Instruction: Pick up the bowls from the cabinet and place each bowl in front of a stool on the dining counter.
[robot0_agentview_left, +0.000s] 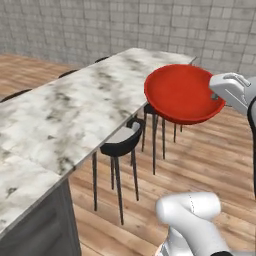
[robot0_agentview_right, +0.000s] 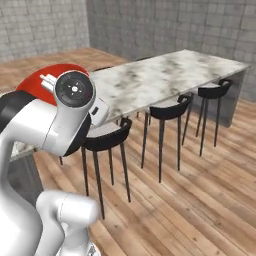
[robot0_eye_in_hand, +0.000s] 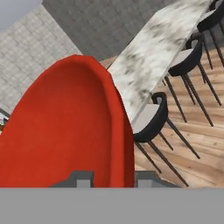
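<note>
My gripper (robot0_agentview_left: 216, 96) is shut on the rim of the glossy red bowl (robot0_agentview_left: 181, 92), which hangs tilted in the air past the long edge of the dining counter (robot0_agentview_left: 65, 115), above a stool (robot0_agentview_left: 121, 141). In the hand view the red bowl (robot0_eye_in_hand: 65, 127) stands on edge between the fingertips (robot0_eye_in_hand: 79, 177) of the gripper (robot0_eye_in_hand: 111, 180), with the dining counter (robot0_eye_in_hand: 157, 48) and a stool (robot0_eye_in_hand: 151, 119) beyond it. From the right base view a slice of the red bowl (robot0_agentview_right: 40, 81) shows behind my arm. The cabinet is out of view.
Three stools (robot0_agentview_right: 107, 137) (robot0_agentview_right: 170, 110) (robot0_agentview_right: 212, 91) line the near side of the dining counter (robot0_agentview_right: 165, 75) on a wooden floor. More dark stool backs (robot0_agentview_left: 15, 94) peek over the counter's far side. A grey tiled wall (robot0_agentview_left: 150, 25) closes the room behind.
</note>
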